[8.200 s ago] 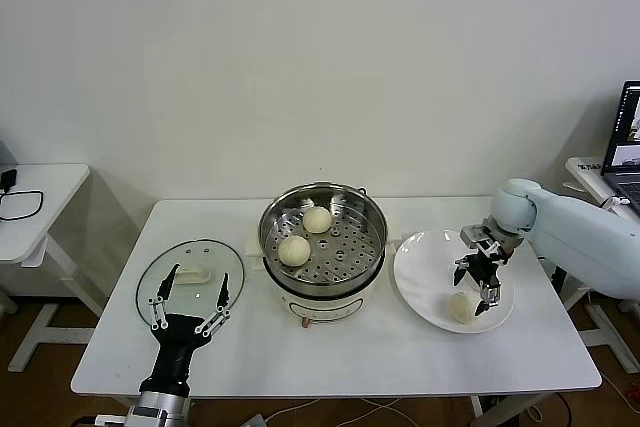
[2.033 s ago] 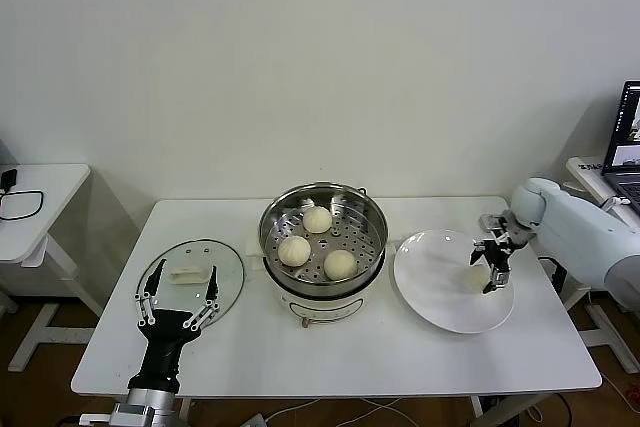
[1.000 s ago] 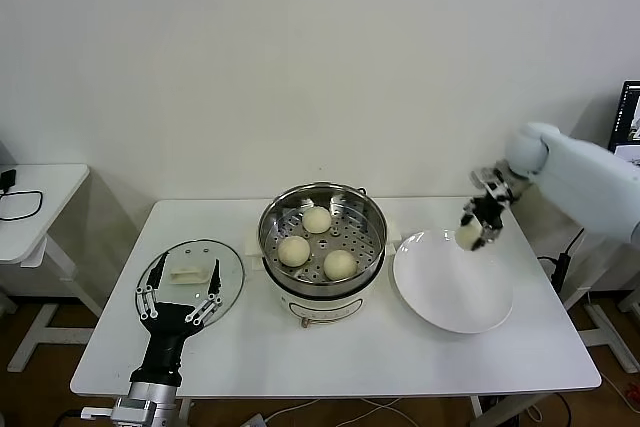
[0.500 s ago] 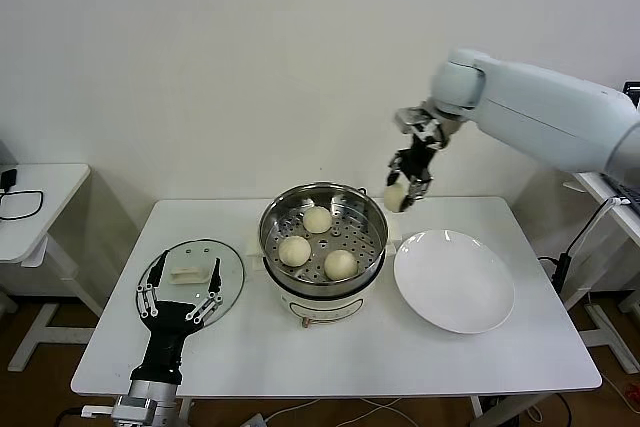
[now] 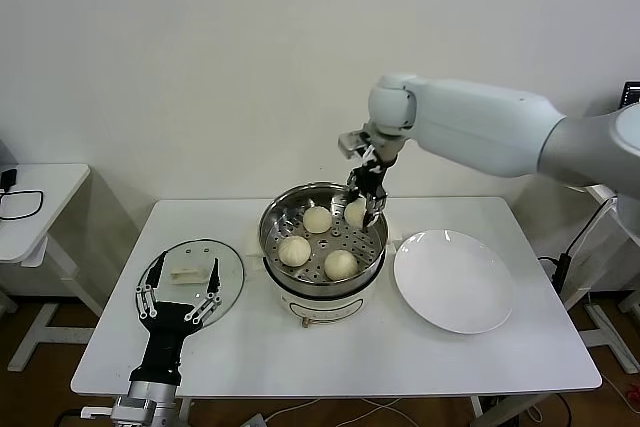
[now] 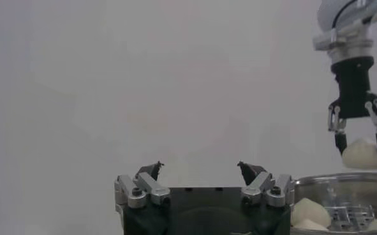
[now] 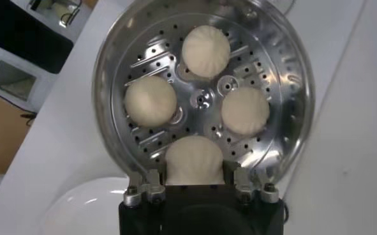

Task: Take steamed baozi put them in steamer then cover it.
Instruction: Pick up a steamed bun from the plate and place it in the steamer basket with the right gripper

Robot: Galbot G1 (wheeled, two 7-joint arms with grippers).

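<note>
The shiny steel steamer point(image 5: 325, 209) stands mid-table on its white base. Three cream-white baozi lie on its perforated tray point(image 5: 317, 219) point(image 5: 294, 249) point(image 5: 341, 264); they also show in the right wrist view point(image 7: 205, 51) point(image 7: 150, 101) point(image 7: 245, 110). My right gripper point(image 5: 359, 209) is shut on a fourth baozi point(image 5: 356, 213) point(image 7: 195, 162) and holds it over the steamer's back right part, just above the tray. The glass cover point(image 5: 190, 275) with its cream handle point(image 5: 190, 272) lies flat on the table to the left. My left gripper point(image 5: 178, 299) is open and empty at the cover's near edge.
An empty white plate point(image 5: 454, 280) lies right of the steamer. A small white side table point(image 5: 30, 197) stands far left. The white wall is close behind the table.
My right gripper has carried the fourth baozi from the plate, up and leftward, to above the steamer's back right part. The plate is now empty. The left arm has barely moved.
</note>
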